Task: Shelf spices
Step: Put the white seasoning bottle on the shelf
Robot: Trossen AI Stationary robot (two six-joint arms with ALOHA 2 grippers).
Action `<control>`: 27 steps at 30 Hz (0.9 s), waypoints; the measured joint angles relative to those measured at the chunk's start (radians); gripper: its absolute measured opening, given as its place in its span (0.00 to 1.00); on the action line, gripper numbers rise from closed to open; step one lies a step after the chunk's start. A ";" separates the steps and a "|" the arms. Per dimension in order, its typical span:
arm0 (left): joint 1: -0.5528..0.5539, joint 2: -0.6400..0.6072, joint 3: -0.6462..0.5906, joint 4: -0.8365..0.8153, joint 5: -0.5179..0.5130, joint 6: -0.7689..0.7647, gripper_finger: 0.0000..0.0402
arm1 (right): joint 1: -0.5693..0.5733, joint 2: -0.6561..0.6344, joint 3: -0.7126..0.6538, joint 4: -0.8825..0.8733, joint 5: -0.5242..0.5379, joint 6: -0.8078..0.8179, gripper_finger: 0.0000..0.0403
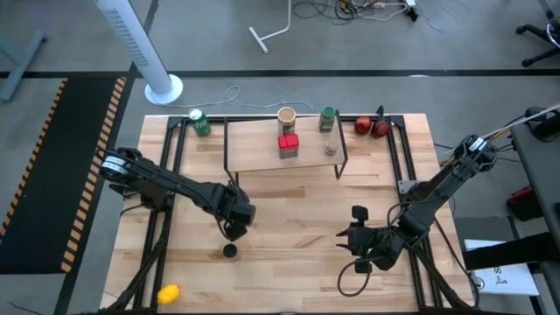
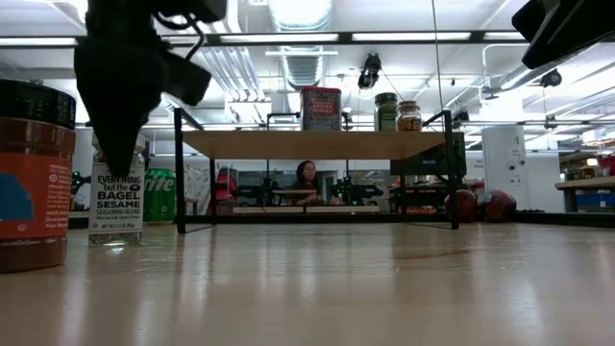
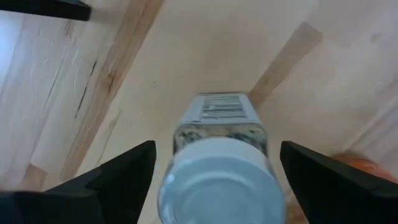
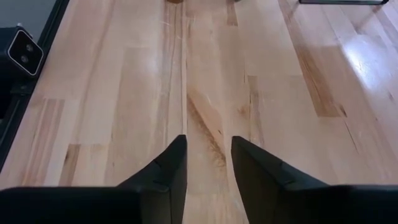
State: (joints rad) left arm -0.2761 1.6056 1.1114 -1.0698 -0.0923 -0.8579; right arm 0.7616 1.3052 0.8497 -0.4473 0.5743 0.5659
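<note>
Butcher-block table (image 1: 289,219), and the left gripper (image 1: 233,226) hangs over the white-capped jar (image 3: 217,174), fingers spread wide either side and not touching, lined up for a straddling grab. It stands upright mid-table, cap skyward, well short of the shelf (image 1: 262,149). Right gripper (image 1: 360,248) waits near the front, fingers narrowly parted, holding nothing.

The white-capped jar (image 2: 116,197), standing near the worktop's left edge in the low view, carries a label reading "EVERYTHING but the BAGEL SESAME SEASONING BLEND". Just behind it, the green can (image 2: 159,196) shows the letters "ite" in white. A barcode sits on the jar's label in the left wrist view, its digits too blurred to read.
</note>
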 joint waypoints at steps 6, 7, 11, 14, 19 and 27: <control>0.006 0.000 -0.050 0.021 -0.024 0.001 0.78 | 0.000 0.000 0.000 0.000 0.000 0.000 0.29; 0.006 0.000 -0.052 0.023 -0.033 0.000 0.76 | 0.000 0.000 0.000 0.000 0.000 0.000 0.29; 0.006 0.000 -0.050 0.046 -0.073 0.000 0.69 | 0.000 0.000 0.000 0.006 0.000 0.001 0.28; 0.007 0.000 -0.048 0.067 -0.075 0.002 0.61 | 0.000 0.000 0.000 0.015 -0.001 0.008 0.26; 0.010 -0.001 -0.046 0.068 -0.054 0.003 0.45 | 0.000 0.000 0.000 0.014 -0.001 0.011 0.22; 0.011 -0.002 -0.046 0.067 -0.022 0.008 0.45 | 0.000 0.000 0.000 0.014 0.002 0.011 0.17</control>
State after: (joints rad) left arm -0.2655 1.6041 1.0657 -1.0031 -0.1144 -0.8502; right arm 0.7616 1.3052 0.8497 -0.4328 0.5759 0.5766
